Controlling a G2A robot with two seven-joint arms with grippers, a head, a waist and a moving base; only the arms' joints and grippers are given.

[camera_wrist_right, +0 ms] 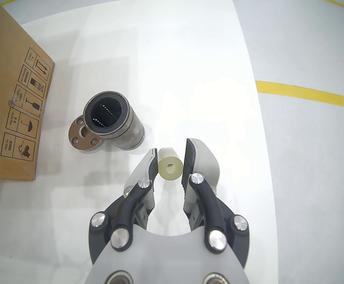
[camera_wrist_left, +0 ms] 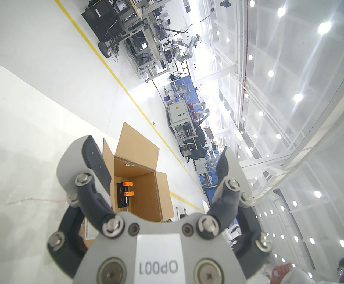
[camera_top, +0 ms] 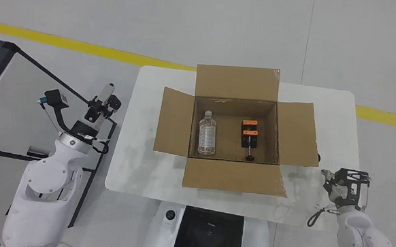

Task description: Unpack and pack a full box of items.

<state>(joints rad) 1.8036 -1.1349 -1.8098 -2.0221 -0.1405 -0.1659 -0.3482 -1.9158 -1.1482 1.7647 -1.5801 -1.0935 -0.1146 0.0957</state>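
**Box (camera_top: 238,81) of brown cardboard open on the table, right gripper (camera_wrist_right: 171,146) closed on a small part**

The box stands in the middle of the white, round-cornered table (camera_top: 152,100) with all four flaps folded outward. Inside it, a clear plastic bottle with a white cap (camera_top: 208,132) lies on the floor of the box toward the robot's left. A black clamp with two orange pieces (camera_top: 250,135) lies beside the bottle toward the right, apart from it.

The right gripper is at the near right corner of the table, outside the box. Its ribbed pads (camera_wrist_right: 186,158) press on either side of a short, pale yellow plastic cylinder with a hole through its centre (camera_wrist_right: 169,166). The cylinder's holed end faces the wrist camera. Whether it rests on the tabletop or is lifted clear of it cannot be told.

Near the gripper stands a grey metal bearing sleeve with a black-lined bore, with a separate round brownish flange (camera_wrist_right: 113,118) beside it. The sleeve stands on end on the table, between the held cylinder and the printed outer face of a box flap, and touches neither.

The left gripper (camera_wrist_left: 158,146) is raised off the table's left side and points forward past the box. Its fingers (camera_wrist_left: 94,161) are spread wide with nothing between them.
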